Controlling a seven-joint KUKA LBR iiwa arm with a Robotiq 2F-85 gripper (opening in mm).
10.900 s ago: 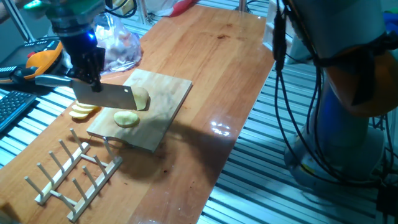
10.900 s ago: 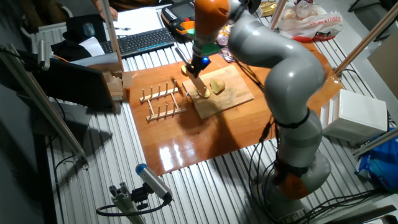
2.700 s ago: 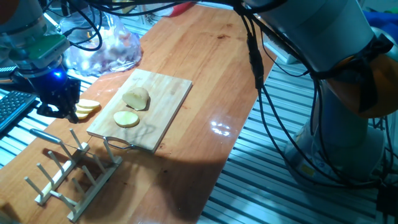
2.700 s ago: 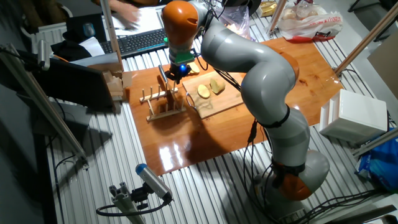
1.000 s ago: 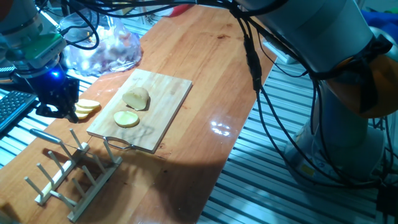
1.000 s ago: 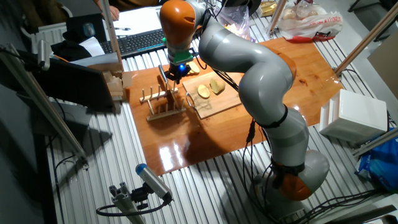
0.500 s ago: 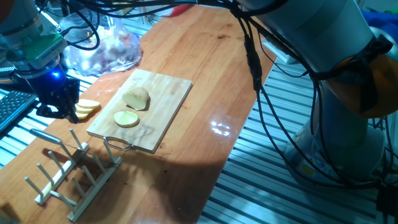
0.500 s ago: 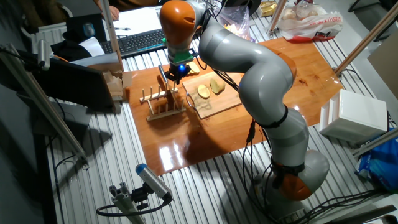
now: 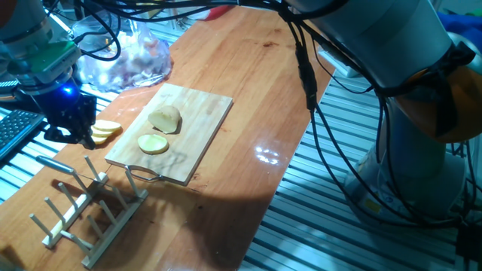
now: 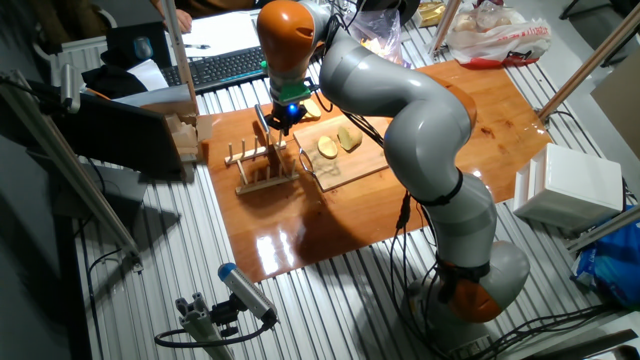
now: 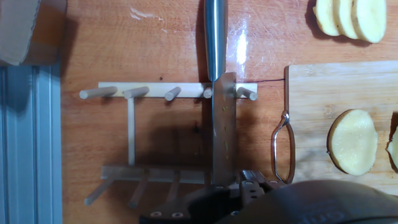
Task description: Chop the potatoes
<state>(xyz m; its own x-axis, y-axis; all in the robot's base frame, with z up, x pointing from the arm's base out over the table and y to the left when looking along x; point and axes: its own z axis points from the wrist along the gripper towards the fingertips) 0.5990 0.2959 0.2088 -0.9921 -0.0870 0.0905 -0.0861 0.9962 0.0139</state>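
Note:
The potato chunk [image 9: 164,119] lies on the wooden cutting board [image 9: 202,132], with one round slice [image 9: 153,143] in front of it. More slices [image 9: 102,129] lie stacked on the table just left of the board. My gripper [image 9: 69,129] hangs closed and empty beside those slices, above the far end of the wooden rack [image 9: 86,214]. The knife [image 11: 219,118] stands in the rack, blade between the pegs, and its steel handle [image 9: 53,164] sticks out. In the hand view I see the board slice [image 11: 352,141] and the stacked slices [image 11: 348,17]. In the other fixed view the gripper [image 10: 283,118] is above the rack [image 10: 262,165].
A clear plastic bag [image 9: 128,56] lies behind the board. A keyboard [image 9: 11,132] sits left of the gripper, off the wooden table top. The board has a wire loop handle [image 11: 283,152] next to the rack. A white box [image 10: 575,185] stands on the far side.
Since the earliest frames the gripper has left the board and let go of the knife, which now stands in the rack. Nothing has moved in the last second.

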